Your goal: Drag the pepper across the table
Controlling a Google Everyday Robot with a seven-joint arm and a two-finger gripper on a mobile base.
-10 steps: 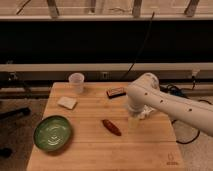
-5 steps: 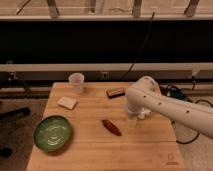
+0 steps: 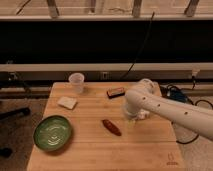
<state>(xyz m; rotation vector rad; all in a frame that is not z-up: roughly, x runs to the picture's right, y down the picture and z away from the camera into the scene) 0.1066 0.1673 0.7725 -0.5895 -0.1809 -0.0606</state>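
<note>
My 1 arm [image 3: 175, 111] comes in from the right edge of the picture, over the bench [image 3: 95, 152]. Its long white link slopes up and to the left, with a row of small dark holes along its side. It ends in a rounded elbow [image 3: 141, 94] above the right half of the bench. From that elbow the last part turns straight down. My gripper [image 3: 136, 115] hangs under it. It is mostly hidden by the link above, so I cannot tell how near it is to the wood, or whether the jaws are spread or pressed together.

The pepper [image 3: 111, 127] lies flat near the middle of the bench, a little toward the front. It is dark red-brown and set on a slant, with 1 end toward the back left and the other toward the front right. It sits near my gripper, on the gripper's left, with a strip of bare wood between them, and nothing touches it.

A dark block [image 3: 116, 92] lies behind the pepper, just beside my elbow. A clear cup [image 3: 76, 82] stands upright near the back left corner. A pale square pad [image 3: 67, 102] rests in front of the cup. A green bowl [image 3: 52, 133] sits at the front left. A small dark logo [image 3: 171, 161] marks the front right corner.
</note>
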